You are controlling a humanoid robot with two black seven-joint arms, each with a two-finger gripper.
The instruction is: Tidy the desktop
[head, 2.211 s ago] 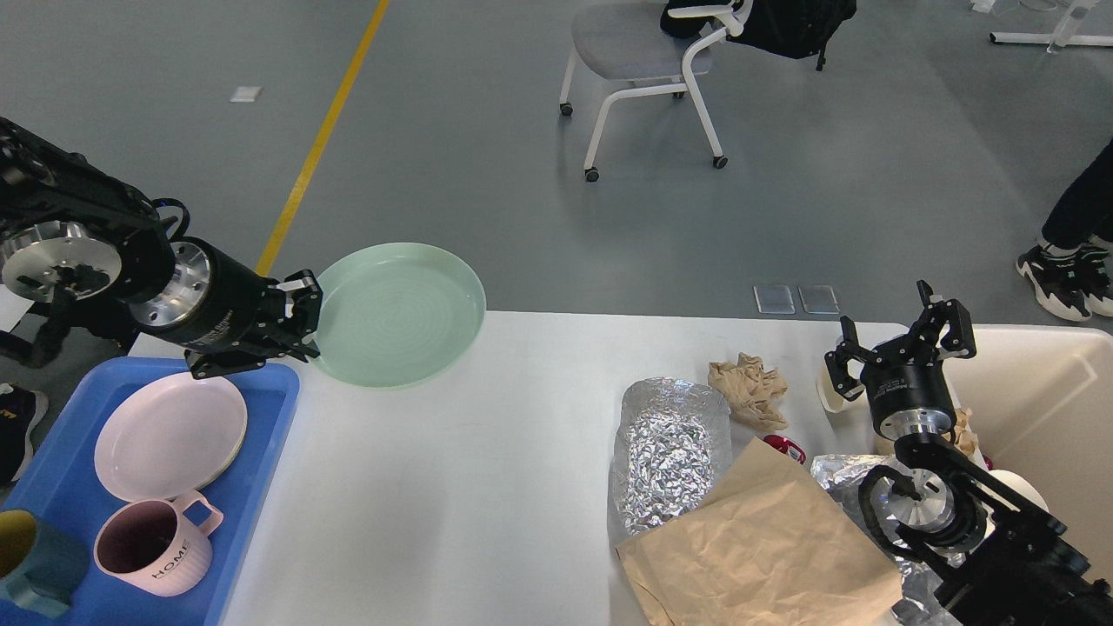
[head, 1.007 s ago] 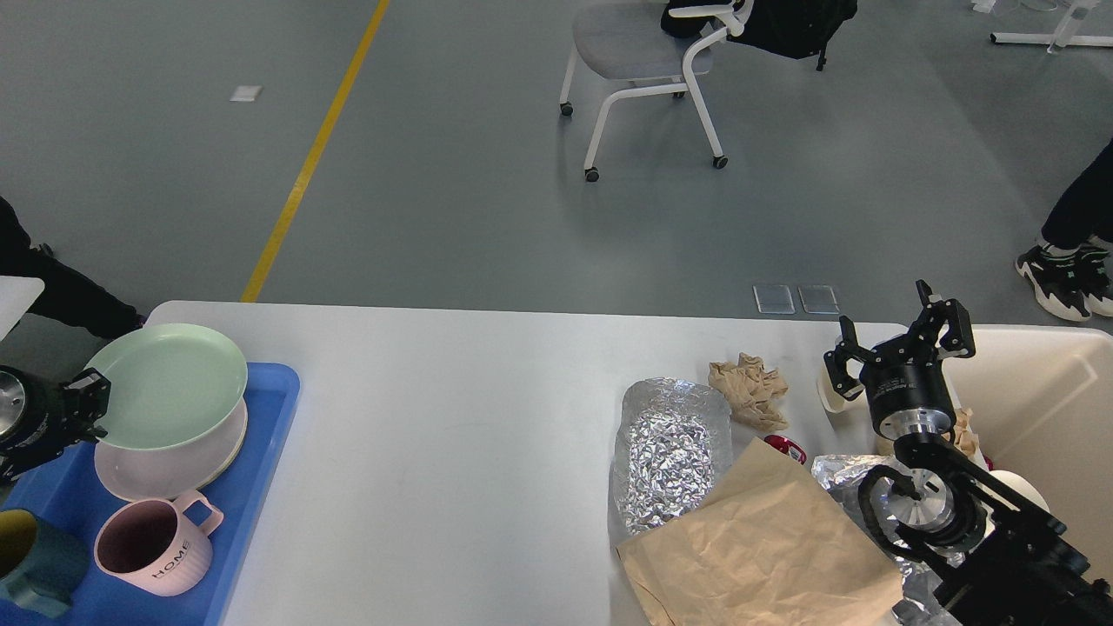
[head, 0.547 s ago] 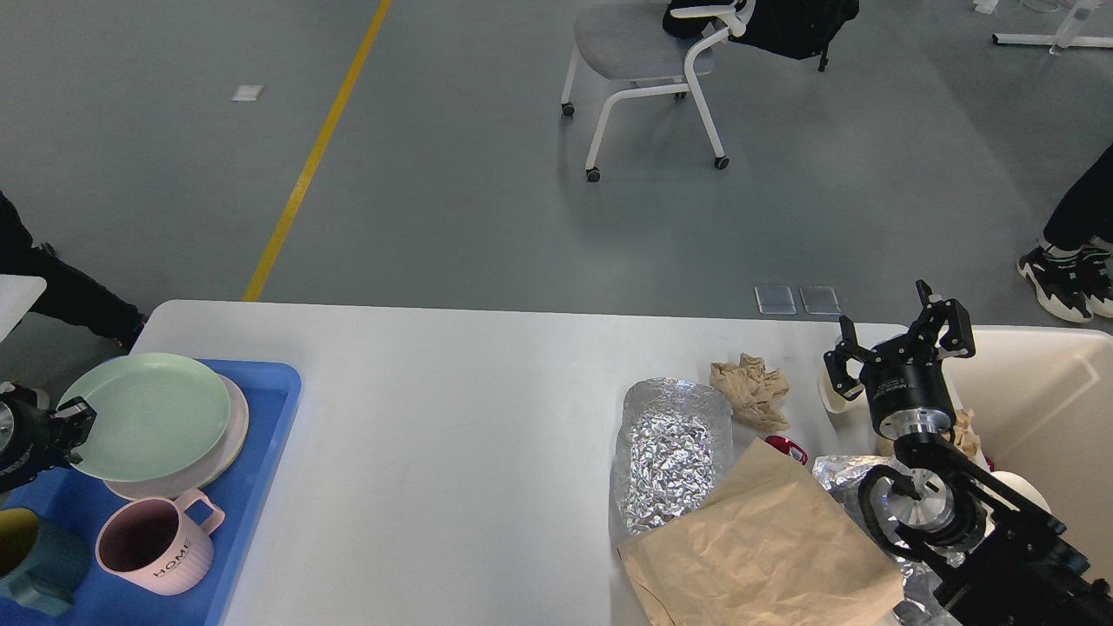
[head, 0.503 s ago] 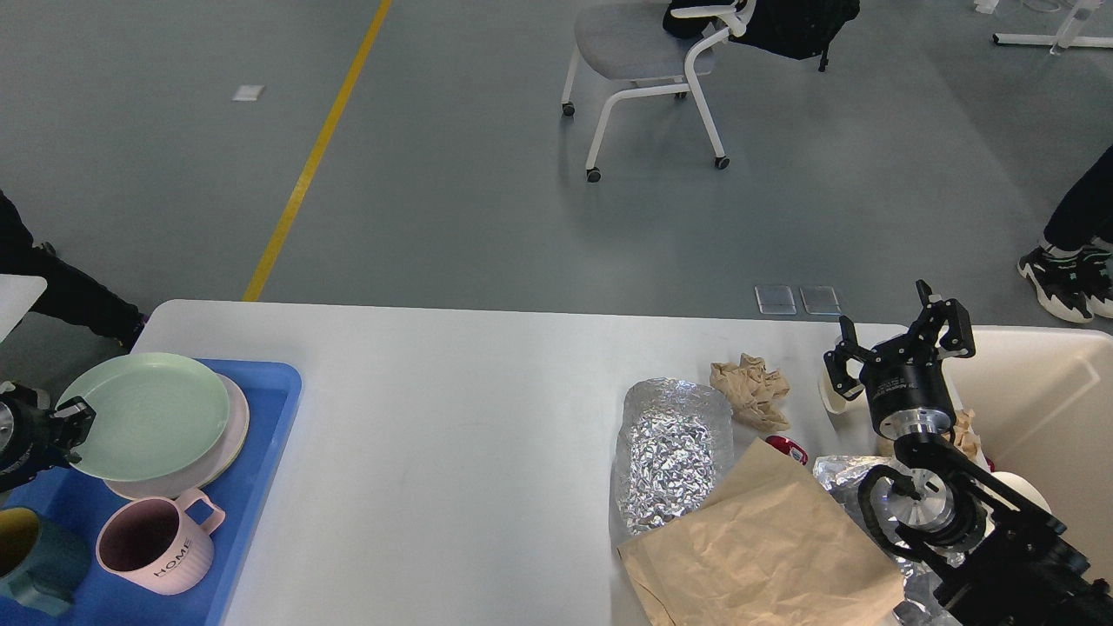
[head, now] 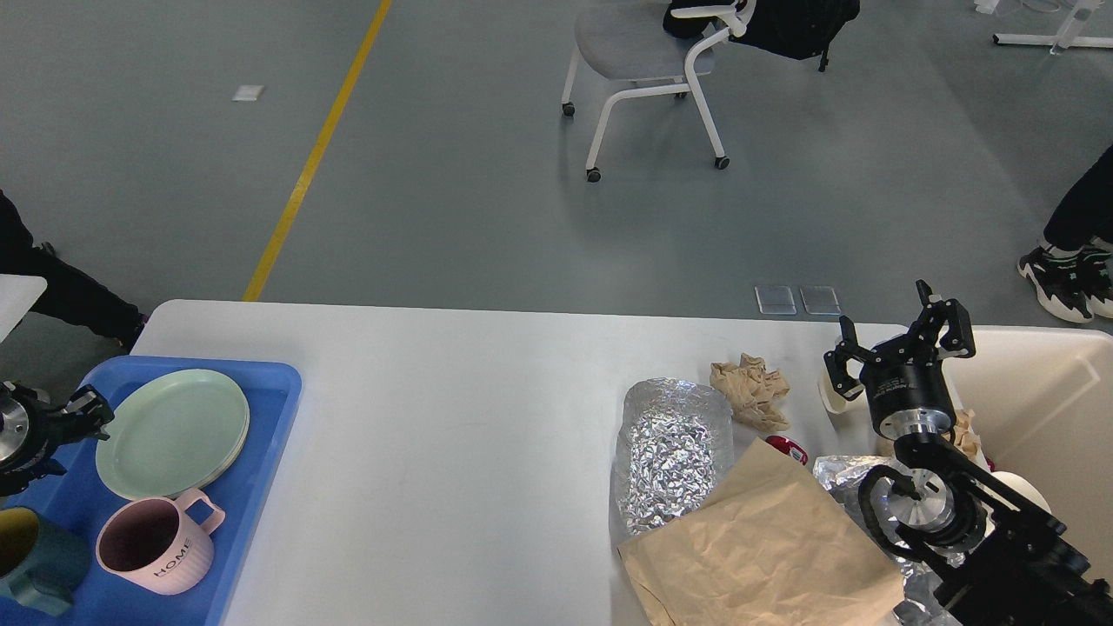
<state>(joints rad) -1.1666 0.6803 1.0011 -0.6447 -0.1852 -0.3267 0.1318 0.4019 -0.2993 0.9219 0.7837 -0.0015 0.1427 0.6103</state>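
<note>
The one bit of readable writing is "HOME", printed on the side of the pink mug [head: 149,547] at the lower left of the frame; small white lettering on the right wrist is too fine to read. The desktop [head: 452,452], a wide white surface with rounded corners, fills the lower half of the frame with its long axis running left to right, its far edge straight across the middle. At the left end sits a blue tray [head: 261,452] carrying a pale green plate [head: 172,432] stacked on another plate whose rim just peeks out, the pink mug below it, and a dark teal mug [head: 30,562] at the lower left corner. The left hand [head: 87,410] sits at the left edge just beside the green plate's rim, fingers parted and gripping nothing. The middle of the surface is bare. Right of centre lie a crumpled foil tray [head: 668,452], a wadded tan paper [head: 749,389] above it, a flat brown paper bag [head: 765,548] at the bottom, and a small red item [head: 787,449] between them. The right hand [head: 896,343] points up toward the far edge, fingers spread wide and empty, next to the cream bin [head: 1052,409] at the right edge.
</note>
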